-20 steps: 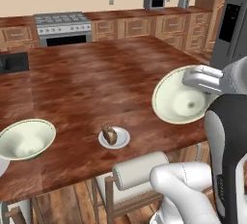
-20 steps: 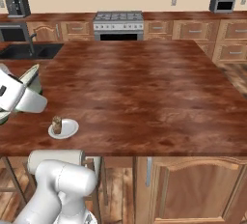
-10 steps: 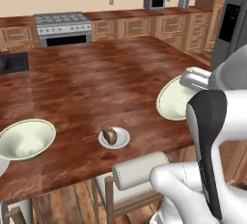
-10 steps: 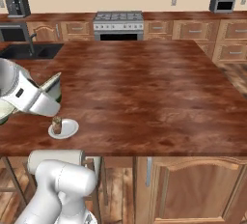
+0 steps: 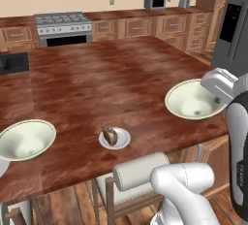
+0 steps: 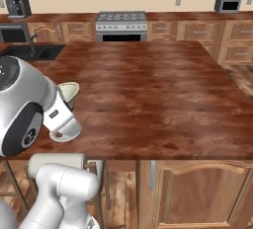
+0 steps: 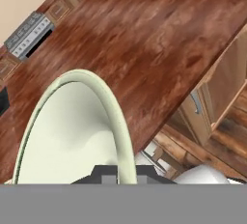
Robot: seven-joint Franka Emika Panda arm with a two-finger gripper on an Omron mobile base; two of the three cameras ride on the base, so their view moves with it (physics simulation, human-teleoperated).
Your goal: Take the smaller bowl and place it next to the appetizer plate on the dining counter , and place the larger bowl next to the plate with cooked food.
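My gripper (image 5: 215, 98) is shut on the rim of the smaller bowl (image 5: 192, 101), cream inside, and holds it above the right part of the dining counter (image 5: 111, 78). In the hand view the bowl (image 7: 72, 131) is seen from its rim, which is pinched between the dark fingertips (image 7: 103, 174). The right base view shows the bowl (image 6: 69, 90) just behind my forearm. The appetizer plate (image 5: 115, 138) with its dark brown chunk sits near the counter's front edge, left of the held bowl. The larger bowl (image 5: 25, 139) rests on the counter at the far left. The plate with cooked food is only partly in view, at the left edge beside the larger bowl.
A white-cushioned stool (image 5: 140, 171) stands under the counter's front edge below the plate. A sink (image 5: 13, 63) is set in the counter's far left. A stove (image 5: 63, 25) and wall cabinets line the back, and a fridge (image 5: 233, 23) stands at the right.
The hand has carried the bowl to the right in both base views and slightly lower. The larger bowl and the appetizer plate have stayed put.
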